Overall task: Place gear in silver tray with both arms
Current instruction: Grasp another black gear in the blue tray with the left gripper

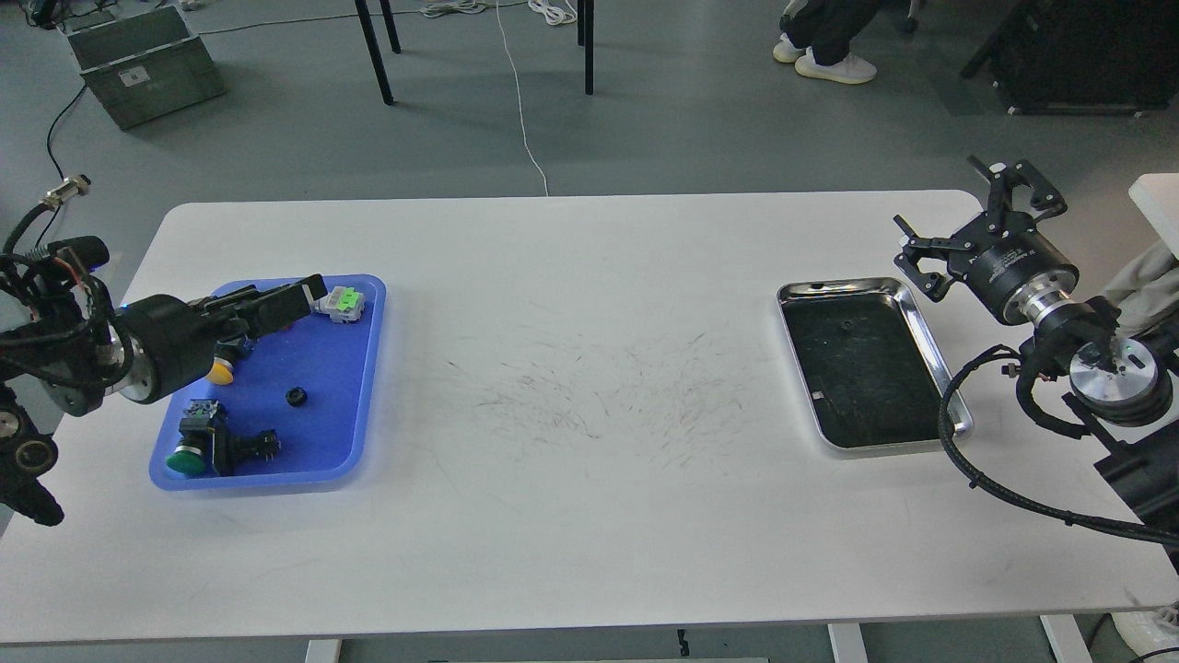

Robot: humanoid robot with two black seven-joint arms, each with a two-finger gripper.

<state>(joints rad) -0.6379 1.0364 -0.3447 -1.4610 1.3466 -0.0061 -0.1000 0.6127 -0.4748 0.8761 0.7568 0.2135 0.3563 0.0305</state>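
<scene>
The gear [295, 397] is a small black ring lying in the middle of the blue plastic tray [336, 368] at the left. The silver tray [843, 284] lies at the right with its dark bottom bare. My left gripper [293, 301] reaches over the back of the blue tray, behind and a little left of the gear and apart from it; its fingers show as one dark shape. My right gripper [963, 219] is open and empty, just past the silver tray's far right corner.
The blue tray also holds a grey and green switch [339, 302], a yellow push button [219, 372], a green push button [188, 459] and a black switch [250, 447]. A black cable loop [949, 433] hangs by the silver tray's right rim.
</scene>
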